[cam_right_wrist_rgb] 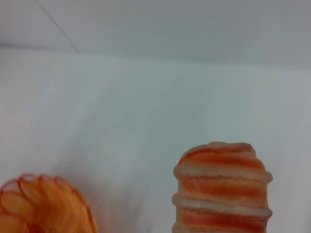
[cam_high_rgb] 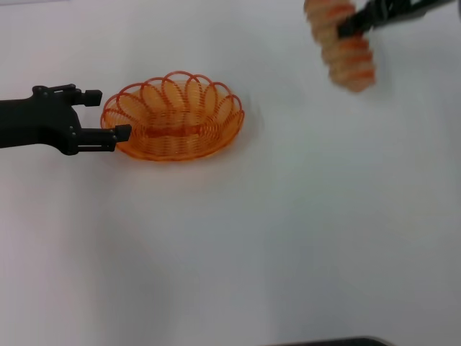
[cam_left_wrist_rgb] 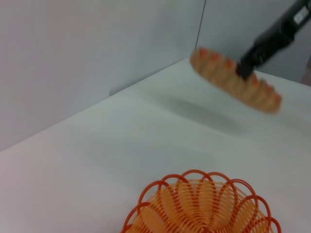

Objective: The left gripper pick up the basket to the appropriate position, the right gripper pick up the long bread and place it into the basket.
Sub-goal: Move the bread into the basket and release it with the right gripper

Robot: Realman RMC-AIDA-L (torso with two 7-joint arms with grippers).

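Long bread (cam_high_rgb: 341, 45) clamped in right pincer (cam_high_rgb: 354, 29), basket (cam_high_rgb: 173, 117) well apart.

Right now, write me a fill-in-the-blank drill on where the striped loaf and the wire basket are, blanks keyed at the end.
1. The elongated tan loaf with orange-red stripes is held by the ____ hand.
2. The loaf hangs above the white table, not yet inside the oval orange wire ____.
3. The left hand has its fingers either side of the basket's scalloped ____.
4. The inside of the basket is ____.

Missing words: right; basket; rim; empty
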